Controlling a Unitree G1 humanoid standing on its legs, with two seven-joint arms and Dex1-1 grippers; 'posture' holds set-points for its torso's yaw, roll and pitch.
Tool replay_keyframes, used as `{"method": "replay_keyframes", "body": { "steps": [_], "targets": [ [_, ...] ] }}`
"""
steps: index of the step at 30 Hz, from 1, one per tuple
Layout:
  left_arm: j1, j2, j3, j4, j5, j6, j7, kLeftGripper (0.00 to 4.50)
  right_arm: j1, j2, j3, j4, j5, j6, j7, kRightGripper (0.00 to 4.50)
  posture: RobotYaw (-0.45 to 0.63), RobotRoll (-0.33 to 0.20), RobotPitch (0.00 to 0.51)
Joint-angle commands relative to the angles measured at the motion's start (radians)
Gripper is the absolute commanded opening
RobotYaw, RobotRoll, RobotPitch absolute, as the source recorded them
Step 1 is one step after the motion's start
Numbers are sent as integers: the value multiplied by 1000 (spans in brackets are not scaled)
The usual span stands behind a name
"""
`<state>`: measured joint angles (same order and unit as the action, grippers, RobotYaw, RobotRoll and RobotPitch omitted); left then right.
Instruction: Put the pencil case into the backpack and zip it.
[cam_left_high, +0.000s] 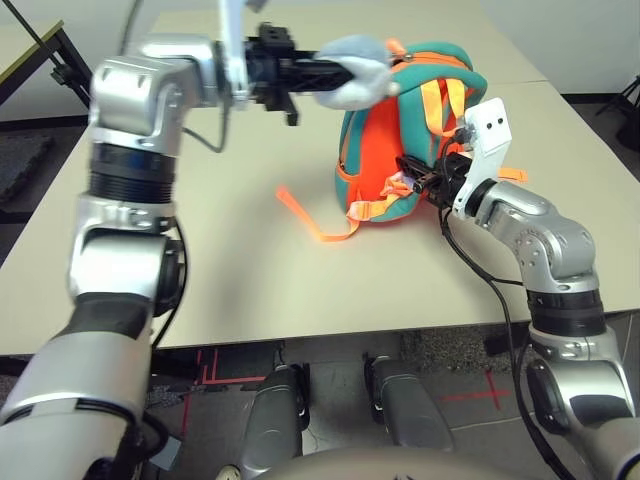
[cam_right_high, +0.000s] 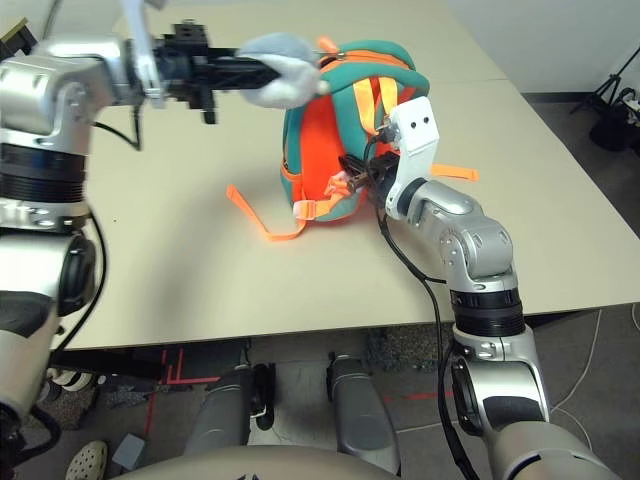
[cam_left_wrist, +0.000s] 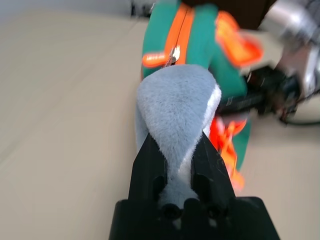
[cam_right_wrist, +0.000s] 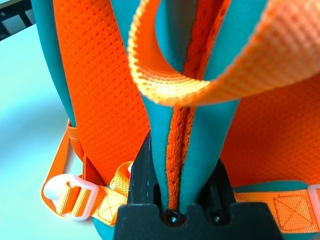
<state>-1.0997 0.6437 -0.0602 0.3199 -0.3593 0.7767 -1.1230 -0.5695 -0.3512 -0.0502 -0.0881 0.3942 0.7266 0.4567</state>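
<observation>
Grey-white plush piece (cam_left_wrist: 175, 100) is held between the fingers of the left gripper (cam_left_wrist: 182, 170). The right gripper (cam_right_wrist: 185, 195) is closed on teal padded shoulder strap (cam_right_wrist: 200, 145) of the orange-and-teal backpack (cam_left_high: 380, 130), which stands upright on the table (cam_left_high: 250, 270).

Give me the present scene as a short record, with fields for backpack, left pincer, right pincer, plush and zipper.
backpack: orange and teal, upright on the table
left pincer: closed on the grey-white plush piece
right pincer: closed on a teal-edged strap of the backpack
plush: raised beside the backpack's top
zipper: orange, pull near the plush
</observation>
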Motion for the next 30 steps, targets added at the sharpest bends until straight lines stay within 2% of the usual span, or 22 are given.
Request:
{"method": "replay_keyframes", "body": {
  "steps": [1, 4, 11, 19, 30],
  "targets": [
    [72, 46, -19, -34, 1, 37, -26, 229, 9, 3, 29, 35, -8, 16, 14, 198, -169, 0, 146],
    [140, 56, -33, -28, 11, 41, -28, 229, 5, 3, 32, 44, -11, 13, 19, 198, -167, 0, 147],
    [215, 32, -82, 36, 41, 21, -24, 229, -1, 7, 34, 51, -18, 11, 25, 198, -170, 0, 148],
    [262, -42, -121, 214, 82, -63, -22, 229, -9, 9, 33, 54, -24, 12, 26, 198, -186, 0, 146],
    [302, -136, -112, 272, 88, -118, 13, 227, -13, 7, 33, 65, -31, 8, 32, 198, -183, 0, 140]
  ]
}}
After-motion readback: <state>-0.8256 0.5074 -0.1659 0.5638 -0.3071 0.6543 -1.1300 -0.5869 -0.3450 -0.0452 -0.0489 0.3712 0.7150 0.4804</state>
